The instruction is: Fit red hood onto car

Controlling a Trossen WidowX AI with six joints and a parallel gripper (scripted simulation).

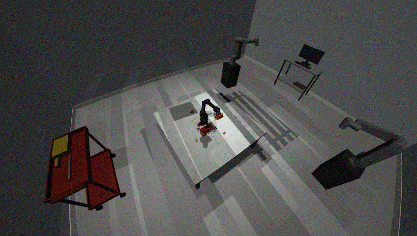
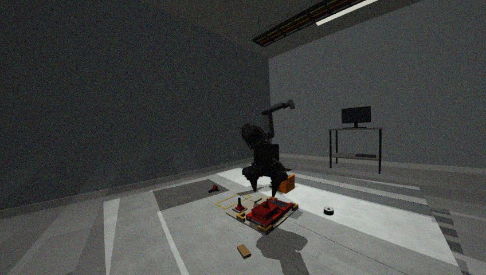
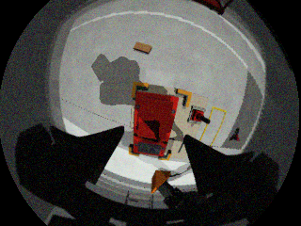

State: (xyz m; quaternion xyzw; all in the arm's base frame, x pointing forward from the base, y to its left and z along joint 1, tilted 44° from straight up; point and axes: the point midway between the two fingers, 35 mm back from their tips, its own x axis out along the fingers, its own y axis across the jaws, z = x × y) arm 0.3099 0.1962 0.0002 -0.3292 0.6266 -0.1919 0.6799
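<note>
The red chassis [image 2: 287, 205] sits in the jig [image 2: 265, 228] [image 3: 140, 87], between its orange corner brackets. The red hood [image 2: 267, 211] [image 3: 157, 110] shows as a raised shell on the deck; its edges blend with the chassis. It looks roughly level, but its corner holes, the pegs and the engine are too dark or hidden to make out, so full seating cannot be told. My gripper [image 2: 264, 193] [image 3: 154, 134] is open and empty. Its fingertips hang above the car, apart from the hood. In the wrist view they stand wide on either side of the car.
A small red part with a black post [image 2: 239, 206] [image 3: 198, 116] stands beside the car, near a yellow outline [image 3: 218, 108]. A brown block [image 1: 196, 139] [image 2: 243, 251] [image 3: 142, 47], a black-and-white roll [image 1: 224, 132] [image 2: 328, 210] and an orange panel [image 1: 219, 116] [image 2: 287, 184] by the arm's base also show.
</note>
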